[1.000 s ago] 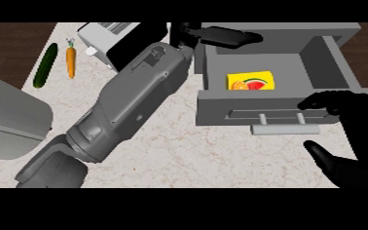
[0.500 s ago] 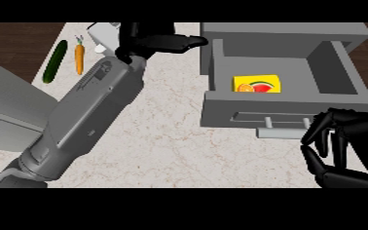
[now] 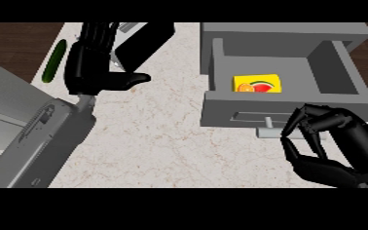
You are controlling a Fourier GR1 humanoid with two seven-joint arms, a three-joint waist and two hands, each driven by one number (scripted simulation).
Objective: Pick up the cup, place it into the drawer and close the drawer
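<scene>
left hand (image 3: 97, 73) withdrawn from drawer (image 3: 280, 58) toward tabletop's far-left corner, fingers straight | right hand (image 3: 327, 136) brought to drawer handle (image 3: 269, 126), fingers curled, nothing clasped | closing judged next

No readable text, numbers or brand marks anywhere. Only printed item: yellow cup (image 3: 256, 84) in open drawer (image 3: 223, 109), fruit picture only, no lettering.
</scene>
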